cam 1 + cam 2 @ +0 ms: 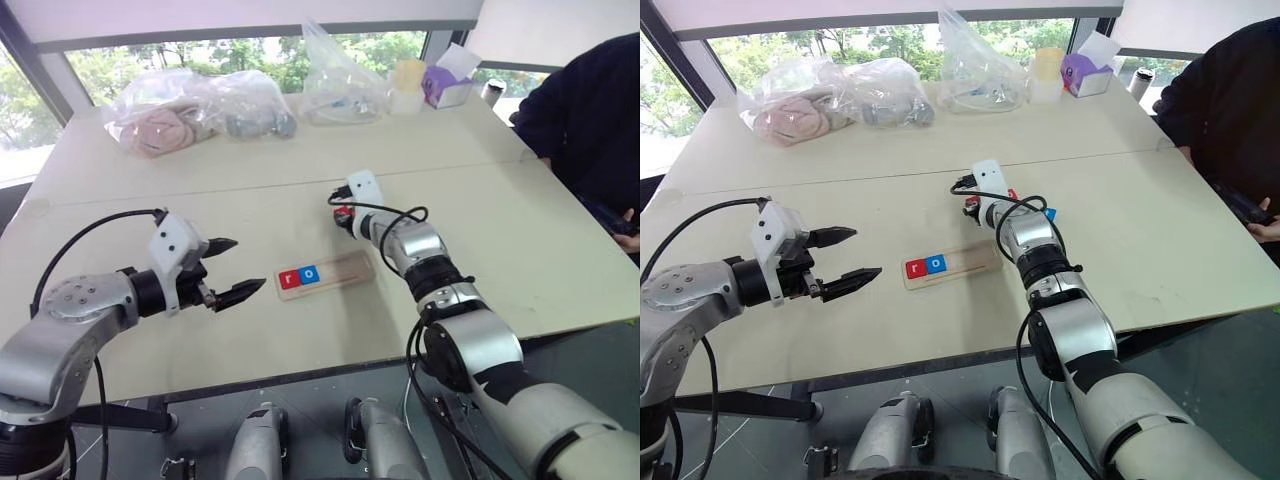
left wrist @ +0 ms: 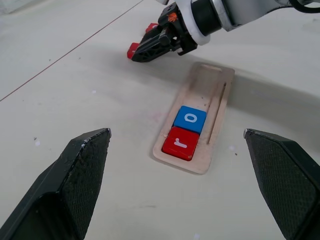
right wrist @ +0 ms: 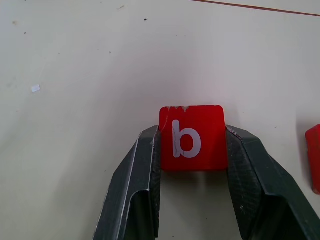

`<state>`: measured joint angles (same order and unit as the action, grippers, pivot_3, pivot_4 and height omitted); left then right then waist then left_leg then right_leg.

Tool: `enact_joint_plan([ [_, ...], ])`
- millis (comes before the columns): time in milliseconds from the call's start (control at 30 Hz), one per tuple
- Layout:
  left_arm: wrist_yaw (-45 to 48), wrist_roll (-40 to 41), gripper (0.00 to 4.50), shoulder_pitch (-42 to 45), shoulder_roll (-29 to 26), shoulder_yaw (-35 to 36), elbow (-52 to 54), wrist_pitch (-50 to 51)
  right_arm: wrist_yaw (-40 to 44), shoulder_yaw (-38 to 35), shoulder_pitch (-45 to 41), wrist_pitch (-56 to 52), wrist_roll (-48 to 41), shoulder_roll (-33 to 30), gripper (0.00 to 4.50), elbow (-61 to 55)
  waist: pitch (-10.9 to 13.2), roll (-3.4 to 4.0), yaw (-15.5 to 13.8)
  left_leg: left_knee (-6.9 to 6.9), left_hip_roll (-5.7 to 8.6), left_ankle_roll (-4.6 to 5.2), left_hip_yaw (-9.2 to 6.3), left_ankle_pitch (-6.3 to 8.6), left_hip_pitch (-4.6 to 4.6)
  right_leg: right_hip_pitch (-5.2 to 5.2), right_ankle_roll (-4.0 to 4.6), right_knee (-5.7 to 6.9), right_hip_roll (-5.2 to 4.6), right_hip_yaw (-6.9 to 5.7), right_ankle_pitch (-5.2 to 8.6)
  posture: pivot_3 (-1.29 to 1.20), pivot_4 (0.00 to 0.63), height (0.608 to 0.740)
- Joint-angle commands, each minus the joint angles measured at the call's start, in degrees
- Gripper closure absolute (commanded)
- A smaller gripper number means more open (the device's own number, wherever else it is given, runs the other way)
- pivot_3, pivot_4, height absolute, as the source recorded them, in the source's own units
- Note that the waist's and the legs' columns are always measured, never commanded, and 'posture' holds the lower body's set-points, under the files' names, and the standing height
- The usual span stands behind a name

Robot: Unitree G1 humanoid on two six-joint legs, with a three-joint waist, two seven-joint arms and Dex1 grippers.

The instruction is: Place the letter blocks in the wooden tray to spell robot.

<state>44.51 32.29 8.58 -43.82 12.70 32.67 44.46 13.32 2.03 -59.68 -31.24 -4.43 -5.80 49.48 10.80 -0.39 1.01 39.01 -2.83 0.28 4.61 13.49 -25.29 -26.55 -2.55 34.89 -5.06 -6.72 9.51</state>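
Observation:
The wooden tray (image 1: 352,268) lies on the table between my arms, slightly slanted. At its left end sit two letter blocks side by side, a red "r" (image 2: 181,143) and a blue "o" (image 2: 190,120); the other part of the tray is bare. Just behind the tray, my right gripper (image 1: 343,215) is low on the table and shut on a red "b" block (image 3: 191,137), which is held slightly above the surface. Another red block (image 3: 315,157) lies close beside it, and a blue block (image 1: 1050,213) shows past the wrist. My left gripper (image 1: 245,265) hovers open to the left of the tray, holding nothing.
Plastic bags (image 1: 165,115) with soft items and a clear bag (image 1: 340,80) stand along the table's far side, with a purple box (image 1: 445,88) at the far right. A person in dark clothes (image 1: 590,110) sits at the right edge. The table's front edge (image 1: 300,370) runs close below the tray.

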Motion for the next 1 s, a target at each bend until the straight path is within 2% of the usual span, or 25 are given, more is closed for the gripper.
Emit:
enact_joint_plan([
  [33,-0.05,0.58,0.0,-0.08,-0.35,0.02,0.84,-1.3,0.89,0.82,2.66,-4.84,1.39,-3.12,3.33,-10.93,0.01,0.01,-0.39,0.0,0.0,0.0,0.0,0.0,0.0,-0.02,0.0,0.01,0.0,0.0,0.0,0.0,0.15,0.725],
  [167,0.04,0.5,0.0,-0.07,0.16,-1.21,0.17,-2.3,3.17,0.47,11.62,-19.87,0.17,-9.77,3.33,-38.36,0.06,0.11,-1.24,0.0,0.0,-0.01,-0.01,0.0,-0.15,-0.13,-0.06,0.04,-0.15,0.02,0.05,0.0,0.15,0.725],
  [267,0.17,0.51,0.0,-0.32,0.2,-1.81,-0.09,-3.03,3.5,-0.88,16.88,-29.36,-1.16,-12.8,3.33,-51.67,0.06,0.11,-1.19,-0.01,0.03,-0.01,0.11,0.01,-0.15,-0.18,-0.13,0.04,-0.21,0.1,0.09,0.0,0.15,0.725],
  [333,0.7,0.53,0.0,-0.32,0.19,-2.55,-0.57,-3.56,3.3,-5.0,22.71,-39.58,-2.94,-14.41,3.33,-62.15,0.06,0.1,-1.24,-0.02,0.0,-0.01,0.13,0.01,-0.11,-0.19,-0.13,0.04,-0.18,0.09,0.1,0.0,0.15,0.725],
  [400,1.13,0.49,0.0,-0.13,0.06,-3.19,-1.06,-4.09,2.64,-8.15,26.47,-45.41,-3.72,-14.69,3.33,-67.98,0.06,0.1,-1.52,-0.06,-0.04,-0.03,0.07,0.02,-0.08,-0.19,-0.06,0.06,-0.1,0.08,0.14,0.0,0.15,0.725],
  [633,2.95,0.23,0.0,1.2,-0.52,-4.84,-3.02,-5.48,-0.74,-12.16,32.75,-48.58,-3.66,-12.46,3.33,-70.98,0.09,0.15,-1.22,-0.06,-0.11,-0.22,0.13,0.13,-0.09,-0.26,0.05,0.02,-0.11,0.07,0.18,0.0,0.15,0.725],
  [1000,3.38,-0.16,0.0,2.03,-0.77,-5.46,-3.94,-6.21,-3.46,-12.24,32.27,-48.75,-4.67,-7.98,3.33,-70.84,0.09,0.14,-0.3,-0.15,-0.1,-0.21,0.13,0.13,-0.14,-0.31,0.05,-0.02,-0.11,0.07,0.18,0.0,0.15,0.725],
])
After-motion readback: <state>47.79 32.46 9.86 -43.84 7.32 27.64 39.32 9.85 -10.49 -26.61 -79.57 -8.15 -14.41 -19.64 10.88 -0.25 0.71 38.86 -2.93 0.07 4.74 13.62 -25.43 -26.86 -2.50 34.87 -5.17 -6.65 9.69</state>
